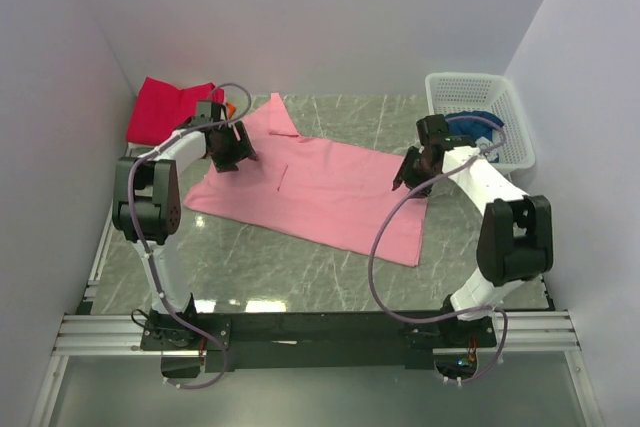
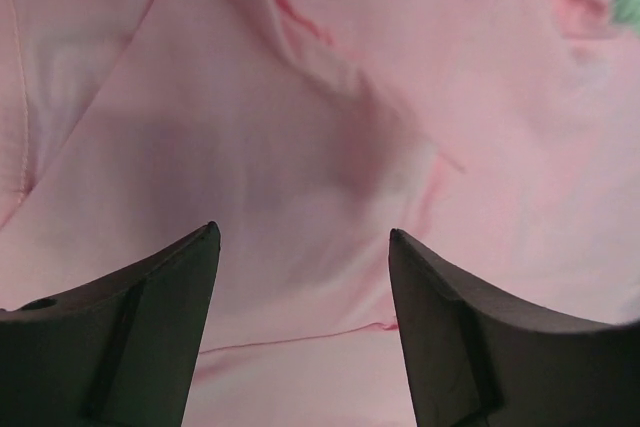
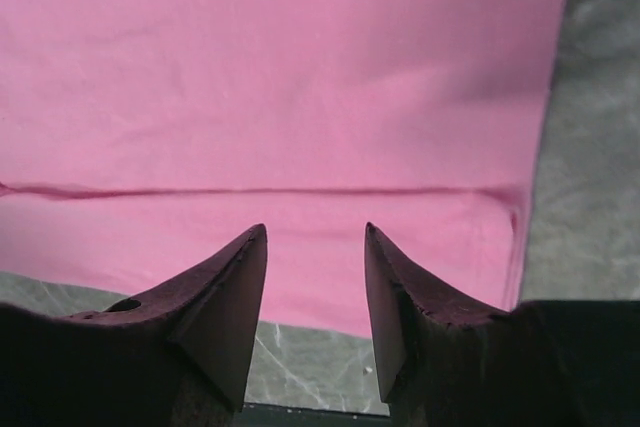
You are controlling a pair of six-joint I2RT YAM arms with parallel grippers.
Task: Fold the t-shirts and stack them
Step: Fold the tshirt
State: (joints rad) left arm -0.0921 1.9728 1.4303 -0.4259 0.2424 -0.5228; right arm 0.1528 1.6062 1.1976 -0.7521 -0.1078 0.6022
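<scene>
The light pink t-shirt (image 1: 320,192) lies spread flat on the table, one sleeve pointing to the back. My left gripper (image 1: 232,157) is open over its left shoulder end; the left wrist view is filled with wrinkled pink cloth (image 2: 320,127) between the spread jaws. My right gripper (image 1: 406,179) is open over the shirt's right end; the right wrist view shows the hem seam (image 3: 300,190) and the shirt's edge just ahead of the jaws. A magenta-red t-shirt (image 1: 168,107) lies folded at the back left with an orange one (image 1: 229,107) peeking beside it. A dark blue shirt (image 1: 470,125) lies in the basket.
A white plastic mesh basket (image 1: 517,137) stands at the back right, close behind the right arm. The grey marble table (image 1: 280,267) is ringed by white walls. Purple cables loop from both arms.
</scene>
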